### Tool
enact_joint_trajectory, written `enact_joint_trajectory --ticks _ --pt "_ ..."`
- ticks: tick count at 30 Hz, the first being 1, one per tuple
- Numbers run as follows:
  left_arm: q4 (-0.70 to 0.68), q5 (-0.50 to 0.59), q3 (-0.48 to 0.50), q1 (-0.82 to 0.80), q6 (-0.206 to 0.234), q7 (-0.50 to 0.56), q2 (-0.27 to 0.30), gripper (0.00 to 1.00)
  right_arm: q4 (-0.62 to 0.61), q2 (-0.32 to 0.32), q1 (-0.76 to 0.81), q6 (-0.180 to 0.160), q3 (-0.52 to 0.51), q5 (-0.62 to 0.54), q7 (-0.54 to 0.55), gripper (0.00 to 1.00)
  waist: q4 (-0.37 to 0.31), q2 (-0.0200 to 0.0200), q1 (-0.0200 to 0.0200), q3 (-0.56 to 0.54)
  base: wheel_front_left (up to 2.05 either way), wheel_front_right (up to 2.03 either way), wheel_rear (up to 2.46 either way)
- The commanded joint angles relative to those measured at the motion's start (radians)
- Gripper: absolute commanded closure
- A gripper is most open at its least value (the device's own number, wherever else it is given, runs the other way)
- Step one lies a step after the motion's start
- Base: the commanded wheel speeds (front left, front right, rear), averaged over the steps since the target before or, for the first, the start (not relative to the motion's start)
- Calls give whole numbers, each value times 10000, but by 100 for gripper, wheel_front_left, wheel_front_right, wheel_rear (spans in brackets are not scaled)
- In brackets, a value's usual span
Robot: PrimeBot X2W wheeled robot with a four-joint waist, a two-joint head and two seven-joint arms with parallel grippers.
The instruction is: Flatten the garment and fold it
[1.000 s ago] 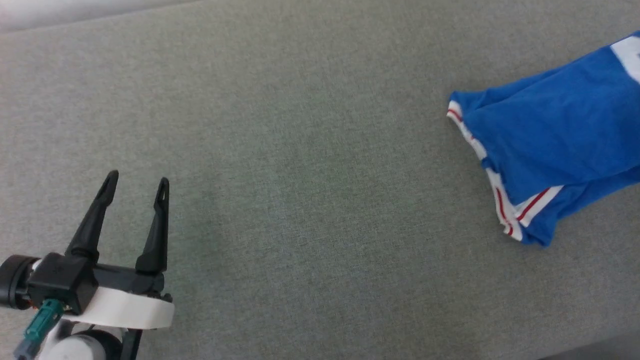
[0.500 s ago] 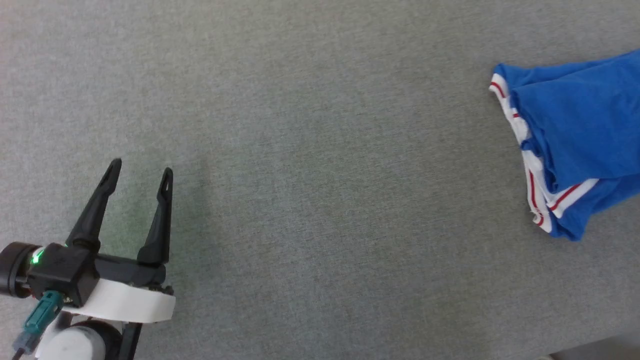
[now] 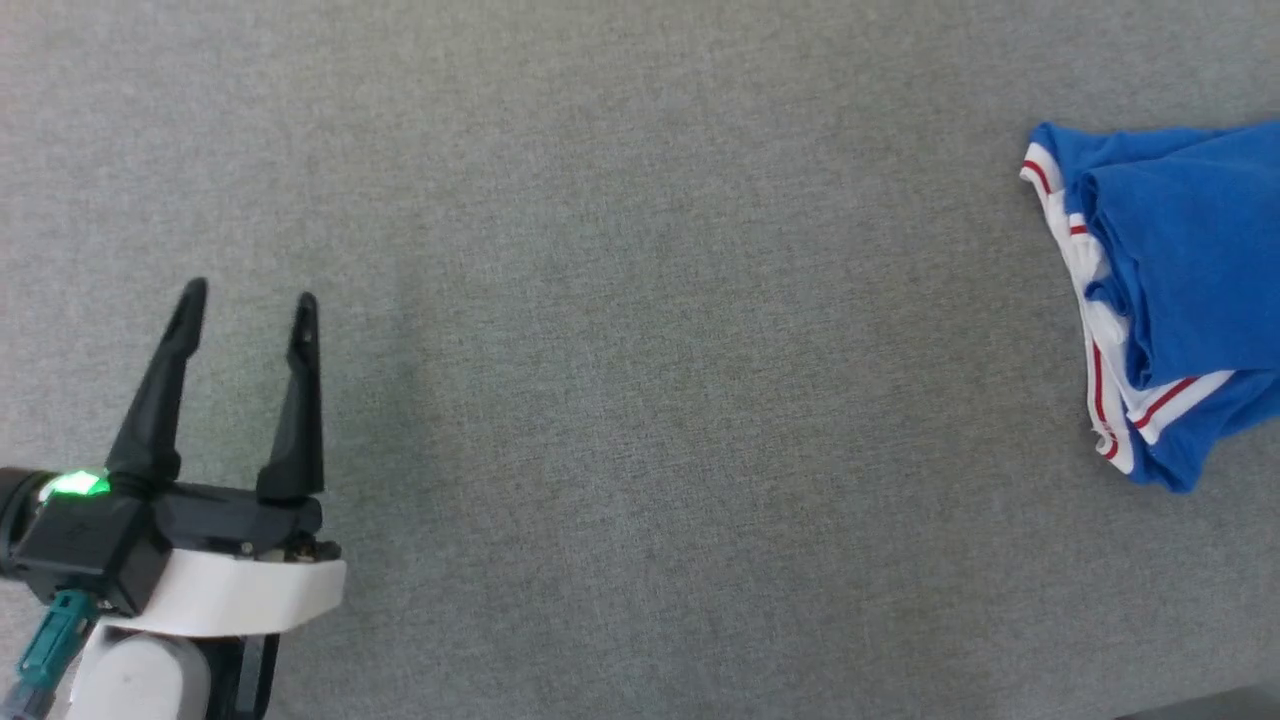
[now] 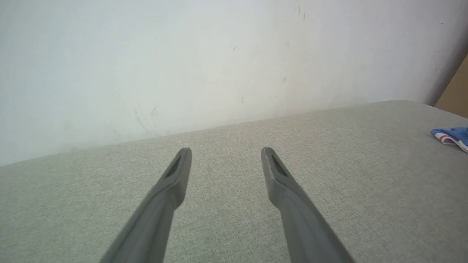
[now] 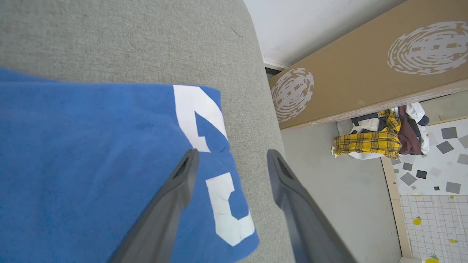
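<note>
Blue garment (image 3: 1180, 250), bunched at the right end of the grey cloth surface (image 3: 640, 300).
Bright blue layers overlap loosely; white, red-striped sleeve trim faces the surface's middle; large white printed numerals lie on top beside the surface's edge.

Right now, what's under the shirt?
The shirt lies on the grey cushion, folded over itself. A striped sleeve edge pokes out beneath the top blue layer. Whatever else lies under it is covered.

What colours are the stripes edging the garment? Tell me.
Red and white, on the blue garment; clearest in the head view.
</note>
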Motion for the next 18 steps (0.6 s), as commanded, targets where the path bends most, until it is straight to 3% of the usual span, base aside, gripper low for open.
enact_joint_trajectory --ticks 1,9,18 --pt "113 106 87 -127 195 -111 -135 0 9 -32 -45 -11 -94 -79 -96 0 24 0 0 -265 0 0 0" --pt "495 189 15 -10 320 -309 -436 0 -286 -95 404 -11 -190 295 -474 0 199 0 0 -1026 0 0 0" --pt "491 113 282 394 162 -413 -1182 0 -1745 565 1348 -11 -273 1556 -1434 0 575 0 0 -2090 0 0 0"
